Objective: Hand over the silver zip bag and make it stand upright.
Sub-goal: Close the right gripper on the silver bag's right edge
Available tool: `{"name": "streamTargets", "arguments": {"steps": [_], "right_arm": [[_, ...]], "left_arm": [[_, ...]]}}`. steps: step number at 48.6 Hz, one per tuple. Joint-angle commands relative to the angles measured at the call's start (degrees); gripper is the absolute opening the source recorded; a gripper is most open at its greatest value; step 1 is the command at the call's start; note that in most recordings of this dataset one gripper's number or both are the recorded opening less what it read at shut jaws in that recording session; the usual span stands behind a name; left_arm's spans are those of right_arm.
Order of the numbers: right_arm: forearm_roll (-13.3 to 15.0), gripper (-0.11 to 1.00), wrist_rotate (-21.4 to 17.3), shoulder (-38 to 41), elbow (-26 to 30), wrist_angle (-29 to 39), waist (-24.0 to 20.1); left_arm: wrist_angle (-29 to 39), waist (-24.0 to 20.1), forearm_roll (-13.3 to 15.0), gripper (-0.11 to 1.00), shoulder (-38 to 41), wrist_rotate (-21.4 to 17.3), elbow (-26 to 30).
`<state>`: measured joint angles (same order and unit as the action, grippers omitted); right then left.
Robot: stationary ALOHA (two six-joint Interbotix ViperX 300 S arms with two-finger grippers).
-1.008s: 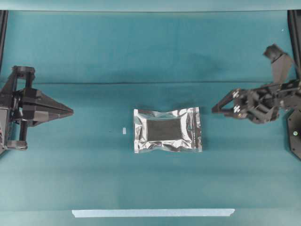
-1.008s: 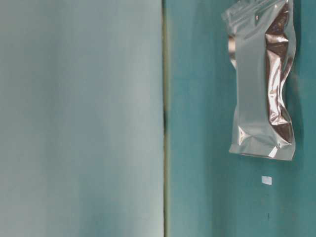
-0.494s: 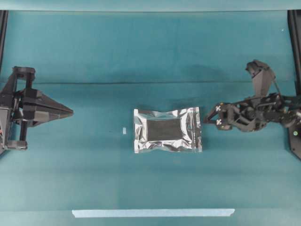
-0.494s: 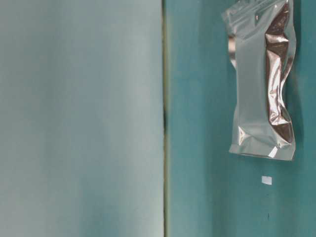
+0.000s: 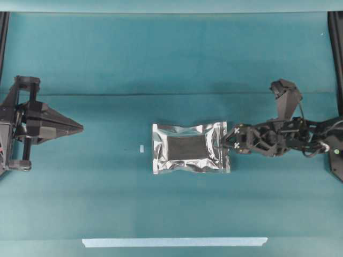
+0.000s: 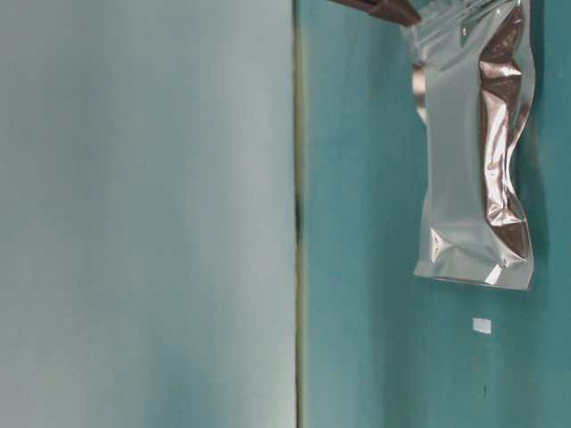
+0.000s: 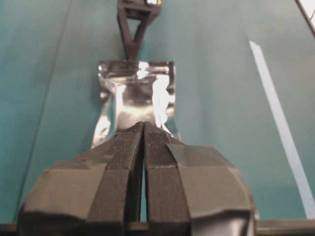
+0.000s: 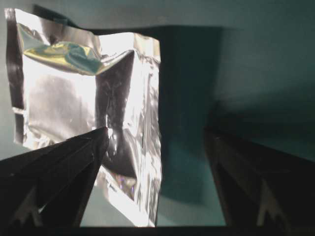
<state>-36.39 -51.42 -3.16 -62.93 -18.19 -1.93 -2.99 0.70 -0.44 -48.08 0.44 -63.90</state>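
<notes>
Even overhead light, foil glare — wrist views dim

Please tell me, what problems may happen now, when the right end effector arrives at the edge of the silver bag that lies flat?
1. The silver zip bag lies flat on the table, so the open right end effector may push its edge instead of pinching it.
2. The foil looks smooth and crinkled; a grip on the thin sealed edge might slip.
3. The left end effector is shut and far away, so it is not ready to receive.
</notes>
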Motion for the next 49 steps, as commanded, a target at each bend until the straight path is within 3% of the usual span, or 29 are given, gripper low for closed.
{"name": "streamTargets", "arguments": {"steps": [1,18,49], "right_arm": [[0.1,0.91,-0.6,1.8,1.8,-1.0,-0.4],[0.2,0.91,-0.7,7.2,6.2,-1.1,-1.9],[-0.5,0.90,-4.6,6.9,4.1,-2.1,-6.2]], "left_arm": [[-0.2,-0.1,-0.1,-0.01,0.2,0.0,1.4],[0.6,-0.1,-0.1,-0.01,-0.1,0.1,1.4],[1.0,-0.2,-0.2,-0.01,-0.1,0.1,1.2]]}}
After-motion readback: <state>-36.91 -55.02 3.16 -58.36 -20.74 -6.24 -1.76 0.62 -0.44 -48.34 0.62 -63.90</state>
